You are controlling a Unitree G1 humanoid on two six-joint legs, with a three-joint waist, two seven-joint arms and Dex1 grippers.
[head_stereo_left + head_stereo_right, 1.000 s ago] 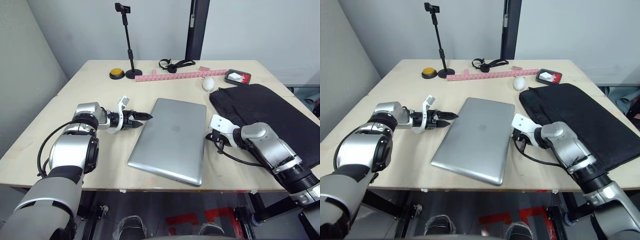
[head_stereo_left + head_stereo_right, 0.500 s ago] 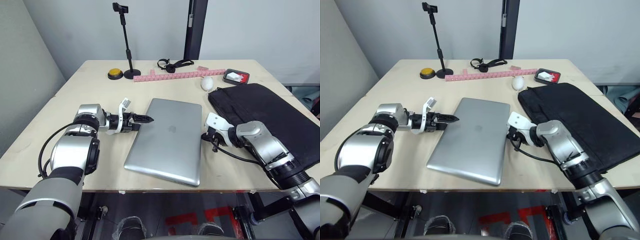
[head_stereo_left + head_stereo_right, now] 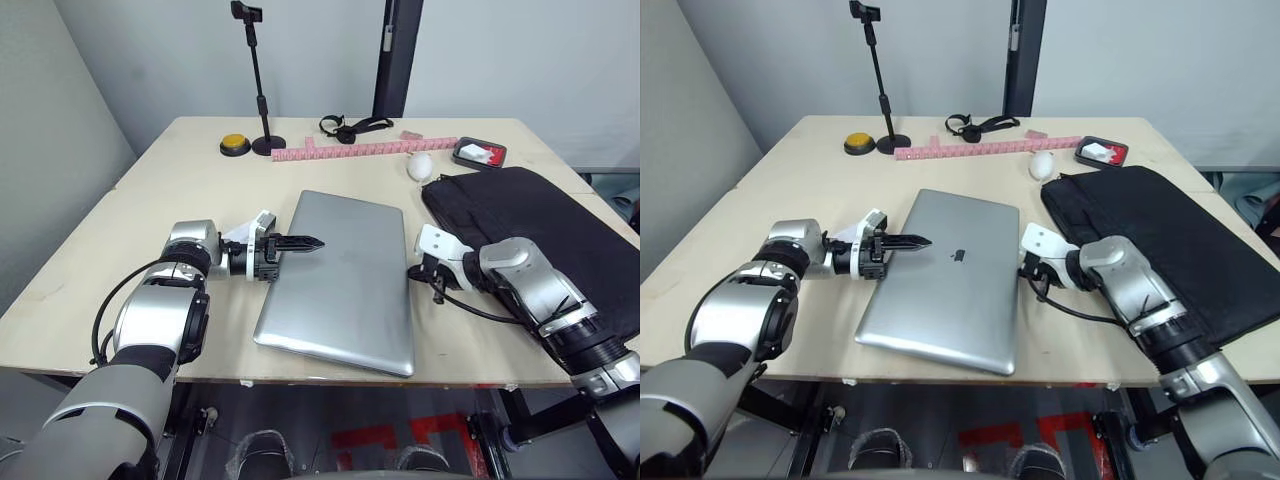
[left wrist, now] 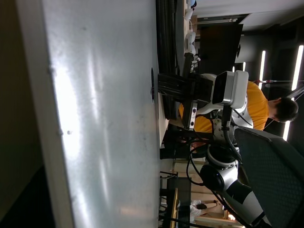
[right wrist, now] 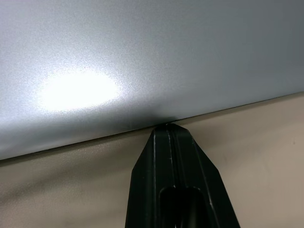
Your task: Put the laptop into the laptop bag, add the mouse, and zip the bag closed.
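A: Two grippers flank the thin silver-grey metal laptop (image 3: pixel 341 275), tilted mid-bench beside the flat black fabric laptop bag (image 3: pixel 545 232).

B: Fingers?

A: Left gripper (image 3: pixel 312 243) wide open around its left edge; right gripper (image 5: pixel 167 130) pressed together against its edge.

B: Step?

A: Probably still the first: grip the raised edge next.

My two black fingers (image 5: pixel 178 156) sit against the plain silver-grey laptop (image 3: pixel 340 285), on a pale beige table (image 3: pixel 180 180). The laptop bag (image 3: pixel 545 215) is solid black, and the mouse (image 3: pixel 419 166) beside it is white. Further back I see a pink strip (image 3: pixel 365 150), a yellow button (image 3: pixel 235 144) and a red-and-white tray (image 3: pixel 479 153).
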